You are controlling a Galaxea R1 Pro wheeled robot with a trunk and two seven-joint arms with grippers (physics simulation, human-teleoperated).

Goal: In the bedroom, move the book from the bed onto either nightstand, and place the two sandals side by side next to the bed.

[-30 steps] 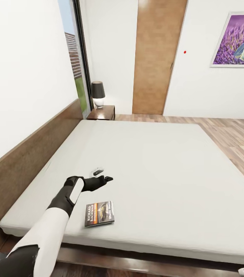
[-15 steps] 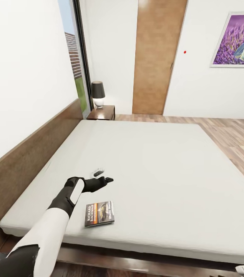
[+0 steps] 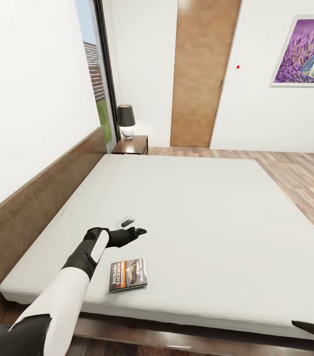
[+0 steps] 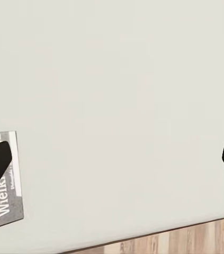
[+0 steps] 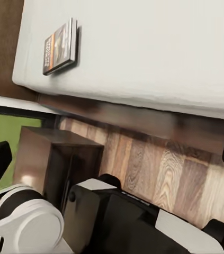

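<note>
head view: left jaws [image 3: 133,226] parted above bed [image 3: 201,207], book [image 3: 128,274] nearby.

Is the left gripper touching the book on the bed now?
Apart. In the head view, the left gripper hovers beyond the book, and a strip of bare mattress of the bed lies between them.

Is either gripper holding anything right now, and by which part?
Nothing held. Left gripper is open above the mattress; the book lies flat, untouched. Right gripper is open too.
</note>
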